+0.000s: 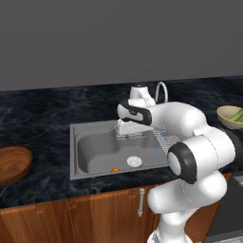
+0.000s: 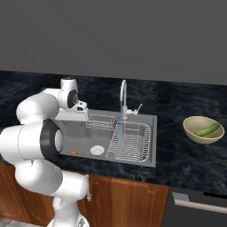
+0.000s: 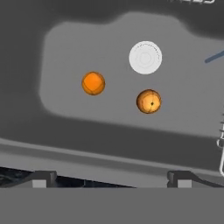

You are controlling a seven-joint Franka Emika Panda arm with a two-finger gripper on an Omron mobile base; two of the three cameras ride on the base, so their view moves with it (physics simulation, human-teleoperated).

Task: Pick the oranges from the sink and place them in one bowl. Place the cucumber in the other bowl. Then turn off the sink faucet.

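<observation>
Two oranges lie on the floor of the sink (image 3: pixel 26 65), one (image 3: pixel 93 83) to the left of the round drain (image 3: pixel 145 57) and one (image 3: pixel 148 101) just below it. My gripper (image 3: pixel 111 179) hovers above the basin's front part, open, with nothing between its fingertips (image 3: pixel 41 179). From the left base it shows over the sink (image 1: pixel 73 142), gripper (image 1: pixel 127 129) well above an orange (image 1: pixel 115 169). The cucumber (image 2: pixel 208 130) lies in the olive-yellow bowl (image 2: pixel 195 133) on the right counter. The brown wooden bowl (image 1: pixel 12 163) sits at the left. The faucet (image 2: pixel 123 95) runs a thin blue stream (image 2: pixel 121 119).
A wire basket (image 2: pixel 99 122) hangs at the sink's back and a ribbed wire drainer (image 2: pixel 131 142) fills its right part. Dark marbled counter runs on both sides, with wooden cabinet fronts (image 1: pixel 95 213) below.
</observation>
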